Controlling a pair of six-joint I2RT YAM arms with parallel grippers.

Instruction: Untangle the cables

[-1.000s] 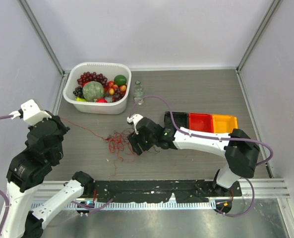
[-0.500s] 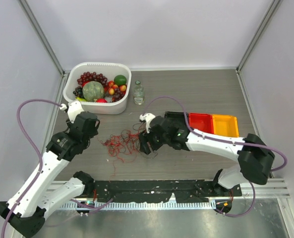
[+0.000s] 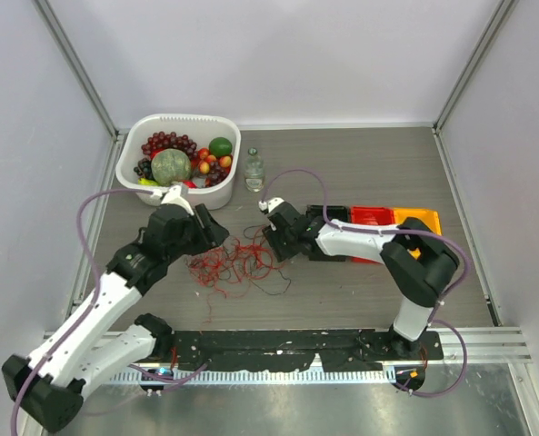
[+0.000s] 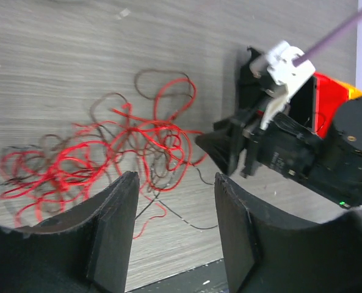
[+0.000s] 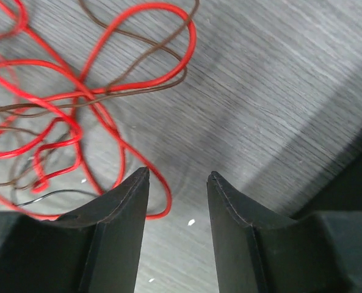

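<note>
On the grey counter (image 3: 369, 163) the left arm (image 3: 114, 282) and the right arm (image 3: 369, 241) lean in face to face, and I fear they may knock each other if both reach together. Between them the cables (image 3: 237, 263) lie flat in a loose red and dark clump. The left tool (image 4: 176, 183) hangs above it, parted and empty. The right tool (image 5: 178, 174), also parted and empty, is at the clump's right edge. Closing there may catch several strands and tighten the knot, because one thin red loop (image 5: 168, 201) lies just beside its finger.

The cables (image 3: 235, 265) are red and dark brown, the table (image 3: 360, 163) grey wood-grain, the tub (image 3: 183, 117) white.
</note>
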